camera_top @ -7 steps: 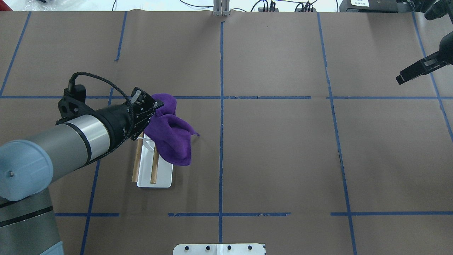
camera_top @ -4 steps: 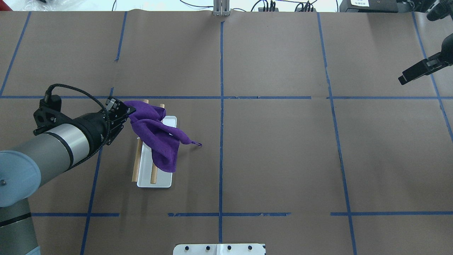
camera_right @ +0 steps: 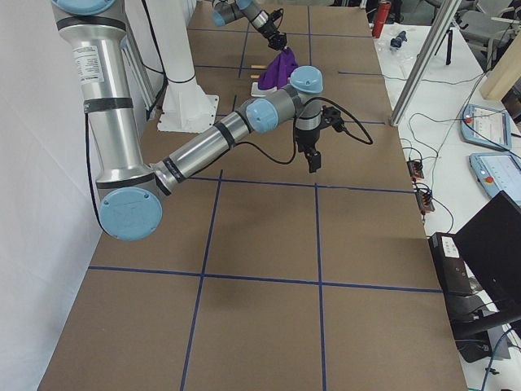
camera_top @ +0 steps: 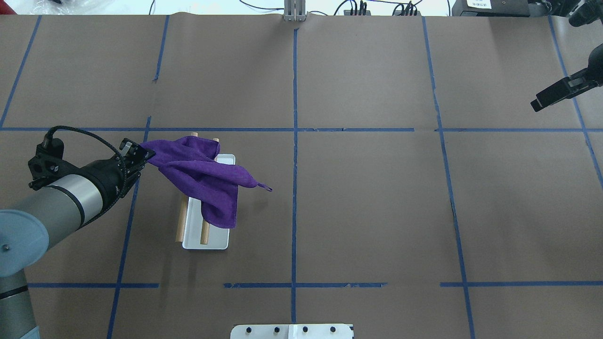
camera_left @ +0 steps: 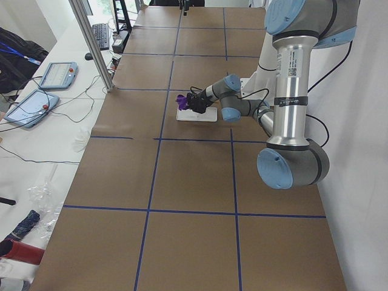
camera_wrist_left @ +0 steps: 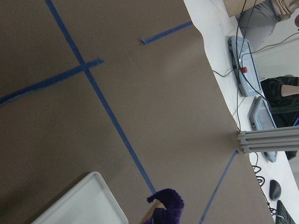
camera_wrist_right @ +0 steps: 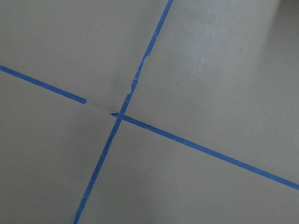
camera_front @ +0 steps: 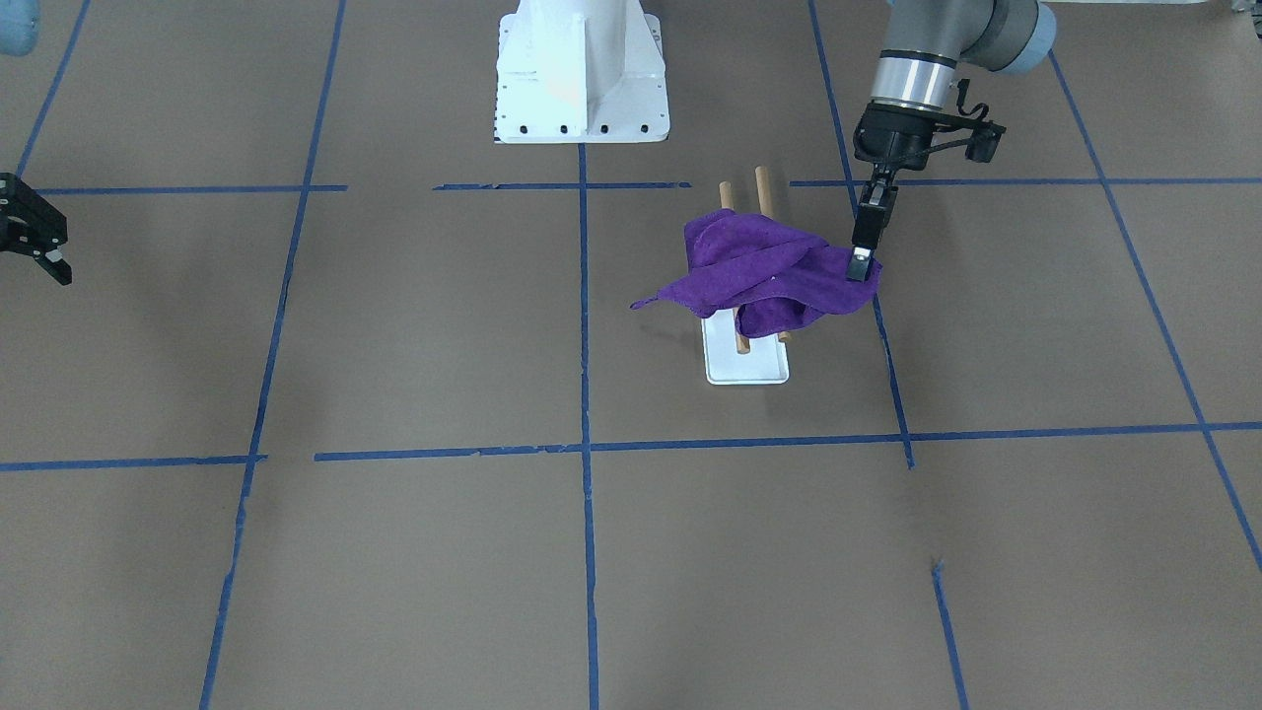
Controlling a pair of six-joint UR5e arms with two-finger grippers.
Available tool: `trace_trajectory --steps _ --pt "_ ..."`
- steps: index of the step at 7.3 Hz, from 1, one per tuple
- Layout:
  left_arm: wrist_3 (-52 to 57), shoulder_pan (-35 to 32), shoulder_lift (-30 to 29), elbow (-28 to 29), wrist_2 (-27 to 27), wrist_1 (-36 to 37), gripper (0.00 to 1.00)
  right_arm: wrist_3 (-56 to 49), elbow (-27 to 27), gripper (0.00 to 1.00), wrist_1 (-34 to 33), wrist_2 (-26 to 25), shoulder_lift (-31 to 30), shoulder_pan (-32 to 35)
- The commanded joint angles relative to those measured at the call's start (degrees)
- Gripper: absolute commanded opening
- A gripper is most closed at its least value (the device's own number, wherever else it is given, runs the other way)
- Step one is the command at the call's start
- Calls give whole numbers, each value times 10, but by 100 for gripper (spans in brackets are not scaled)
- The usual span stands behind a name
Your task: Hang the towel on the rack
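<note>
A purple towel (camera_top: pixel 202 174) lies bunched across the far part of the rack, over its two brown dowels (camera_top: pixel 205 233). One side hangs down over the white base (camera_top: pixel 212 242), and a small loop sticks out on the right. My left gripper (camera_top: pixel 141 153) is shut on the towel's left corner, just left of the rack and at about dowel height. The front view shows the same grip (camera_front: pixel 861 266), with the towel (camera_front: pixel 759 276) over the dowels (camera_front: pixel 762 182). My right gripper (camera_top: pixel 537 104) hangs far off at the table's right edge, empty; I cannot tell whether it is open or shut.
Brown paper with blue tape lines (camera_top: pixel 294 141) covers the table. The white bolted pedestal (camera_front: pixel 580 74) stands at the robot's side, nearer than the rack and to its right. Cables and devices lie beyond the far edge (camera_top: pixel 358 8).
My left gripper has drawn back to the left with the towel's corner, pulling the towel across the dowels so it spreads leftward. The right arm has hardly moved.
</note>
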Motion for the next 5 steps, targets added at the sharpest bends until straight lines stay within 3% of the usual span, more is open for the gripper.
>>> trace_trajectory --steps 1,2,3,4,5 --pt "6 0 1 15 -3 -12 0 0 0 100 1 0 1 0" --pt "25 1 -1 18 -8 -11 88 0 1 100 0 0 0 0" --pt "88 -2 3 13 -15 -10 100 1 3 100 -19 0 -4 5" --pt "125 -6 6 14 -69 -9 100 0 3 100 -63 -5 -4 14" --pt "167 -15 12 14 -110 -8 100 1 1 100 -67 -10 -21 14"
